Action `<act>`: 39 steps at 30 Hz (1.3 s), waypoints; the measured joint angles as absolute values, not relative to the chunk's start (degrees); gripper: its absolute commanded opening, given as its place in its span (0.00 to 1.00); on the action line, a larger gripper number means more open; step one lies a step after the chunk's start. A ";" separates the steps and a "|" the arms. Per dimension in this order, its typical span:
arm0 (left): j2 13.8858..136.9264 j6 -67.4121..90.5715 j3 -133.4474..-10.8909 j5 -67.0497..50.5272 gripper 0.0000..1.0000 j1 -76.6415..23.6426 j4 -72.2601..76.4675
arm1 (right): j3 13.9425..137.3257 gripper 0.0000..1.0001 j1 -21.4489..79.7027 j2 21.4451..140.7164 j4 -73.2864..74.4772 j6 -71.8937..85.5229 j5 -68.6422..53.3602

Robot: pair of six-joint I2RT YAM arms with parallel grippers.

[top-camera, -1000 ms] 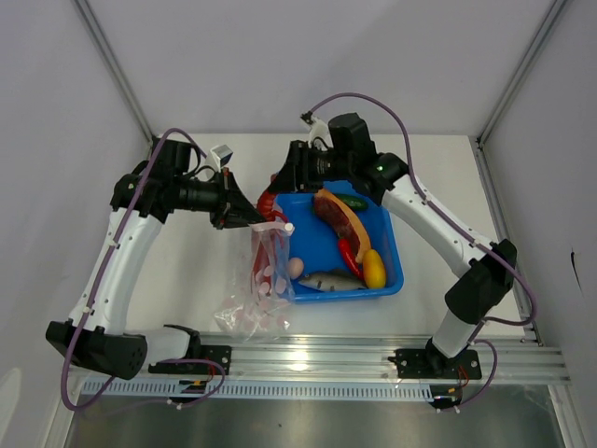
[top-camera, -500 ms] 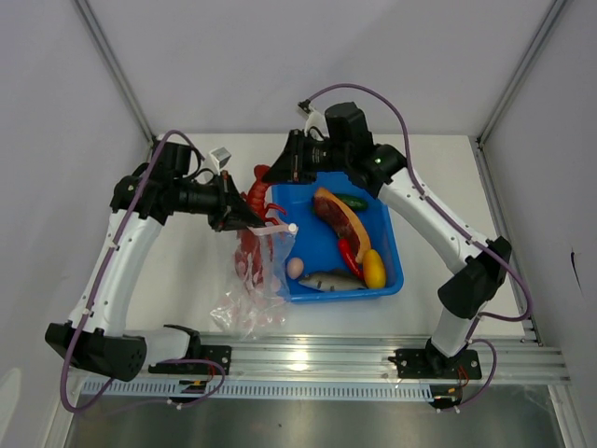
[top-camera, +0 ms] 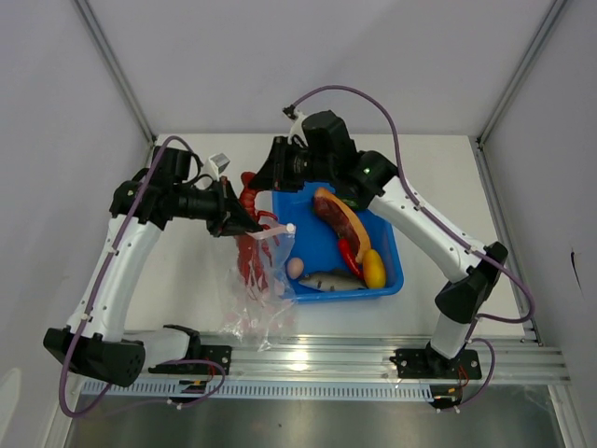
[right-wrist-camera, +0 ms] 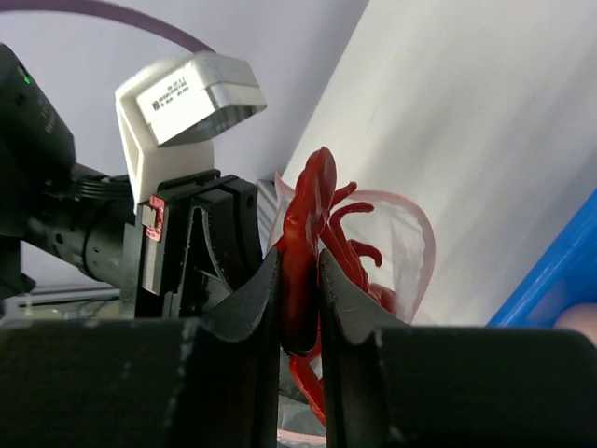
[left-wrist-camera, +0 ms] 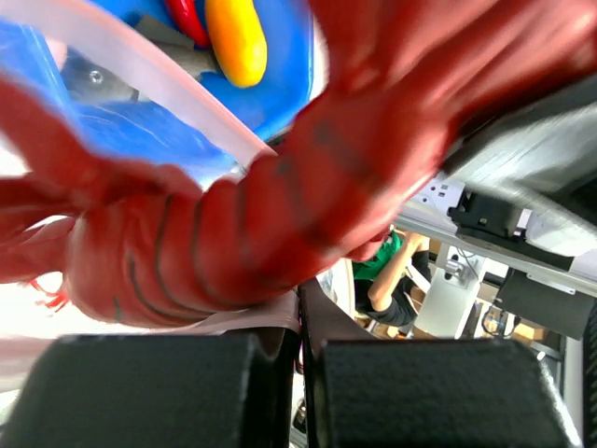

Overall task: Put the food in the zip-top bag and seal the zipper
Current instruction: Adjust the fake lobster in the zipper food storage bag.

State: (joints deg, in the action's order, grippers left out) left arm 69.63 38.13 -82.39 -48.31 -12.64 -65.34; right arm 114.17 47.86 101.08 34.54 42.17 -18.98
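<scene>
You get bright, even white light in the overhead view, with only soft shadows on the pale table [top-camera: 457, 163]. The brushed aluminium rail [top-camera: 373, 355] throws back a strip of glare, and the crinkly clear plastic bag [top-camera: 252, 313] glints. Your left wrist view is badly blurred: the red ridged toy food [left-wrist-camera: 233, 233] fills it out of focus, as does the blue plastic tub [left-wrist-camera: 131, 135] behind. In your right wrist view the black fingers [right-wrist-camera: 233, 327] sit dark and soft up close, while the toy shows fairly sharp against brightness.

Your left arm [top-camera: 118, 266] & right arm [top-camera: 424, 219]: white links, black joints, purple cable [top-camera: 345, 91] along ea.; green LED [top-camera: 367, 170] on left.
</scene>
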 measured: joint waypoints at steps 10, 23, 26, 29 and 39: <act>69.63 39.03 -82.52 -49.06 0.01 -12.75 -64.71 | 107.96 0.00 51.31 101.01 33.98 38.96 -15.16; 69.56 38.94 -82.48 -48.82 0.01 -12.73 -63.75 | 117.30 0.00 50.59 102.17 39.57 39.62 -11.03; 69.36 38.72 -82.24 -48.42 0.00 -12.73 -63.61 | 121.71 0.00 50.06 103.42 41.08 40.34 -8.99; 69.36 38.74 -82.21 -48.34 0.01 -12.73 -63.55 | 123.04 0.00 50.68 104.14 41.41 40.80 -7.22; 69.36 42.13 -82.21 -51.09 0.01 -12.73 -61.19 | 119.33 0.00 55.81 104.60 41.34 38.11 1.15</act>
State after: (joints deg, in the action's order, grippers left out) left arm 69.36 42.13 -82.21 -51.09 -12.73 -61.19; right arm 119.33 55.81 104.60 41.34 38.11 1.15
